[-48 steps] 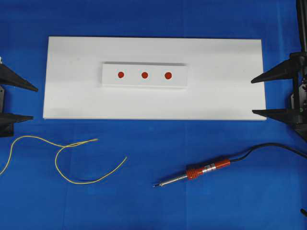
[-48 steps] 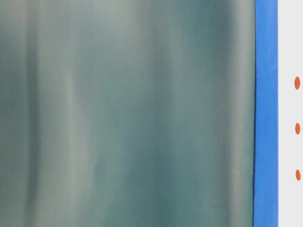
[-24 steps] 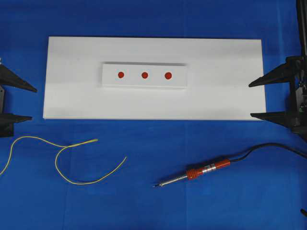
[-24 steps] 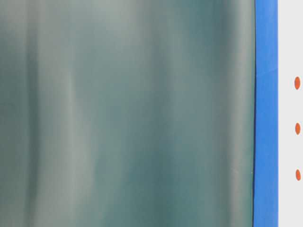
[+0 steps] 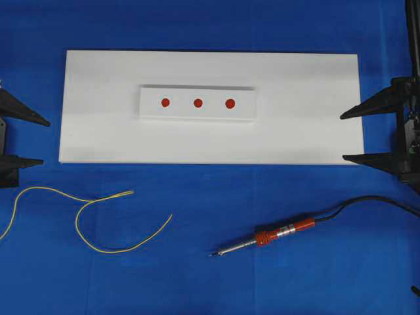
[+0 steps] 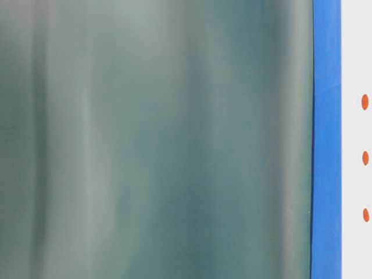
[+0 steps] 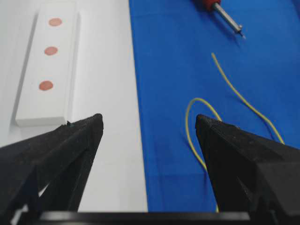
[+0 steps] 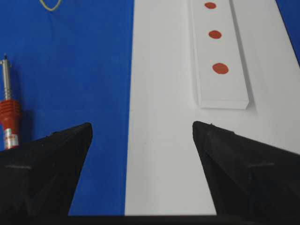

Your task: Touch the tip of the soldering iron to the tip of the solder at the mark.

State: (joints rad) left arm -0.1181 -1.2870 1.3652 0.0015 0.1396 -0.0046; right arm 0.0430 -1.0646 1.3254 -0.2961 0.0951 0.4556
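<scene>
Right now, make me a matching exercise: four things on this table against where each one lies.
Things:
1. soldering iron
2. solder
3. white strip with red dots
4. white board

Places:
A. on the white board
B. blue cloth, lower left
C. blue cloth, lower right
D. middle of the blue cloth, between the two arms

Pairs: 1-C, 2-B, 3-A, 4-D

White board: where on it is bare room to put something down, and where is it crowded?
The white board is bare left and right of the raised strip with three red dots, and along its near edge. On the blue cloth, the gap between the solder and soldering iron is free.
</scene>
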